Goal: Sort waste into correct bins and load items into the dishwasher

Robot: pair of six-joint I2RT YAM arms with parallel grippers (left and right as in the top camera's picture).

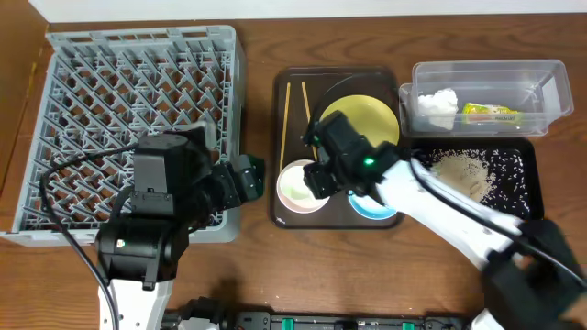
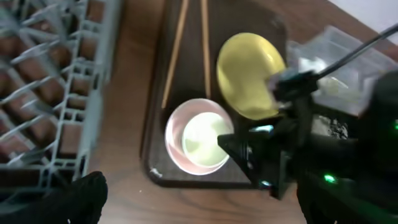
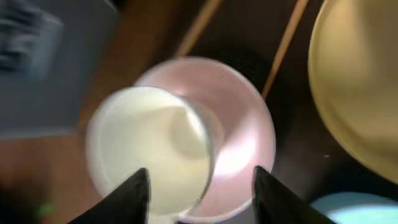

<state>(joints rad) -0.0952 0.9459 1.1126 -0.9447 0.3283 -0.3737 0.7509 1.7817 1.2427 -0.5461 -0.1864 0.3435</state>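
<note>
The white-pink bowl (image 1: 298, 188) sits at the front left of a dark brown tray, with the yellow plate (image 1: 367, 115), the light blue bowl (image 1: 371, 209) and two chopsticks (image 1: 286, 115) beside it. My right gripper (image 3: 200, 180) is open just above the white-pink bowl (image 3: 186, 137), one finger on each side of the rim of the white cup standing in it. My left gripper (image 2: 199, 208) is open and empty over the bare table between the grey dish rack (image 1: 138, 119) and the tray. The clear tub (image 1: 486, 73) holds the tissue (image 1: 438, 105) and the wrapper (image 1: 491, 113). The rice scraps (image 1: 463, 170) lie in the black tray (image 1: 527, 170).
The dark brown serving tray (image 1: 280, 137) lies between the dish rack and the two bins. My right arm (image 1: 440, 206) reaches across the black tray and the blue bowl. The rack's right wall (image 2: 93, 93) is close to the left gripper.
</note>
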